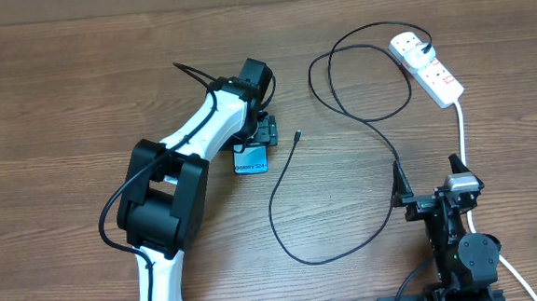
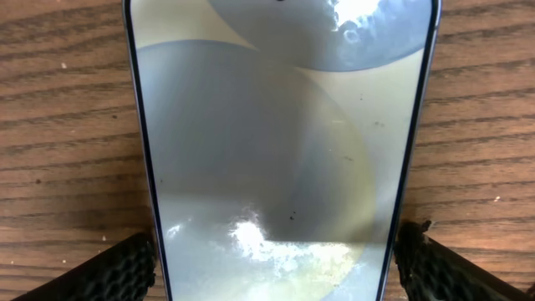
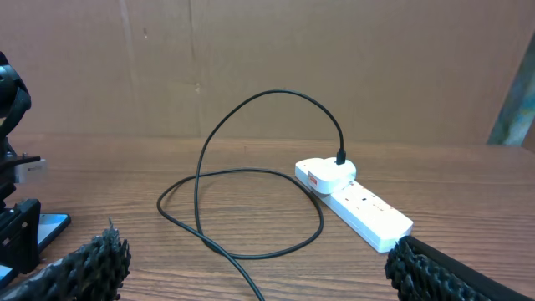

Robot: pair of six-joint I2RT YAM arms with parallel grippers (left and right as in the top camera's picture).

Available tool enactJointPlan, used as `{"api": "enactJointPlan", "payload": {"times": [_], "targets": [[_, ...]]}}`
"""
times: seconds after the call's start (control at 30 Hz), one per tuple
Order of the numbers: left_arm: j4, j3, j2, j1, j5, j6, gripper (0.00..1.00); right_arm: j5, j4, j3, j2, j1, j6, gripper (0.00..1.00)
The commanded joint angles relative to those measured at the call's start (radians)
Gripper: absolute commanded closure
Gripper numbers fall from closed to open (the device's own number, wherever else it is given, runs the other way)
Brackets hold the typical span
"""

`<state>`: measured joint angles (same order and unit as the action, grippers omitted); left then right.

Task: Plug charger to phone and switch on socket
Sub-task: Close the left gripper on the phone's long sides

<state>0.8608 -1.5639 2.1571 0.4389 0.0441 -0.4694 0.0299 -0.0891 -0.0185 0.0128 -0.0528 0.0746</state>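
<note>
While the right jaws gape wide, the left jaws clamp the phone (image 2: 276, 150).

Overhead, phone (image 1: 250, 163) mostly under left gripper (image 1: 254, 135) (its 2 ends cropped at wrist)

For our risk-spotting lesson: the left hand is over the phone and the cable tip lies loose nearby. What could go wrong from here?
The left hand straddles the phone by its thin edges; it may slip. The charger loops close to the right hand, which could snag it and drag the tip away.
</note>
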Motion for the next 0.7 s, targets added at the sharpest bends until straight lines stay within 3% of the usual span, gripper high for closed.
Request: {"api": "enactJointPlan", "payload": {"times": [0.0,0.67], "targets": [[0.003,0.011,0.031,0.004,0.018,-0.009,0.11,-0.002,0.007,0.01,-0.006,0.005,0.002,0.0],[0.003,0.011,0.031,-0.009,0.018,-0.005,0.06,-0.001,0.007,0.01,-0.006,0.005,0.002,0.0]]}}
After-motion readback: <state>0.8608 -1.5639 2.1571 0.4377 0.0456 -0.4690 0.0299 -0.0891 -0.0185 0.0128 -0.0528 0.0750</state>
